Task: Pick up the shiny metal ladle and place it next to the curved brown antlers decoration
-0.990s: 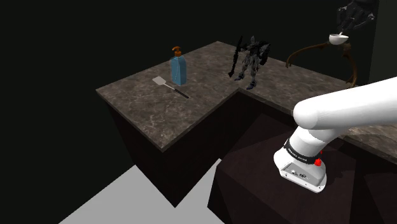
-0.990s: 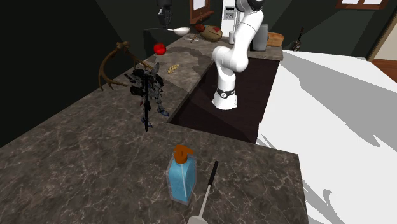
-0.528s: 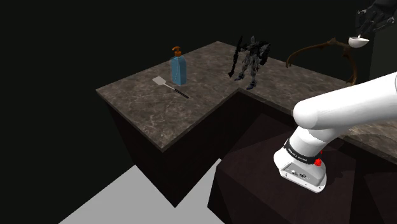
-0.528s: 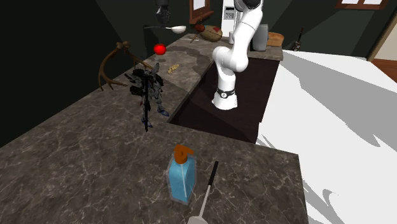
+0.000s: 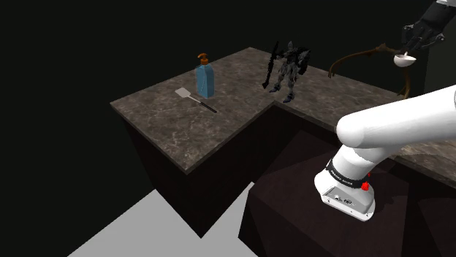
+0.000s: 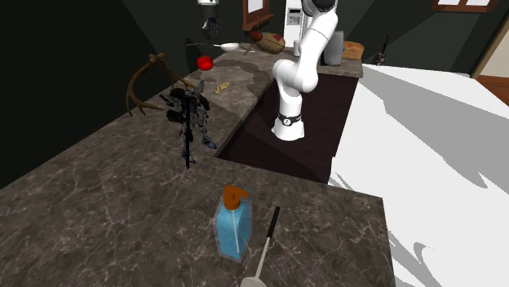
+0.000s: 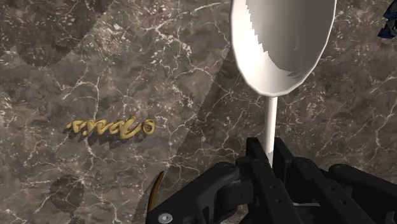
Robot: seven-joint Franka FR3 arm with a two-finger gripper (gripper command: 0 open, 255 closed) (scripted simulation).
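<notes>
— What is recorded of the gripper [image 5: 411,44]?

— It is seen high at the shoulder view's far right, and its black fingers [image 7: 257,167] are pinched onto the thin handle of the ladle [image 7: 283,38]. The handle is clasped between them, with the bowl carried out ahead of the fingertips.

— Where is the ladle placed?

— It is held in the air, clear of the counter [image 5: 168,124]. It is drawn white. In the shoulder view its bowl [image 5: 403,60] is seen just at the right branch of the antlers [image 5: 365,57]. In the second exterior view the ladle [image 6: 230,47] is found farther off than the antlers [image 6: 145,86], above a red round thing [image 6: 205,63]. Whether ladle and antlers touch cannot be told.

— What lies beneath it?

— Dark veined stone is noted under the bowl, and a small gold trinket [image 7: 111,127] lies flat on it, near the bowl.

— What else is logged on the counter?

— A dark toy figure [image 5: 286,66] is stood upright on the near side of the antlers. A blue soap bottle [image 5: 205,77] is set on the left-hand section in the shoulder view, with a spatula [image 5: 191,97] laid flat just beside it.
</notes>
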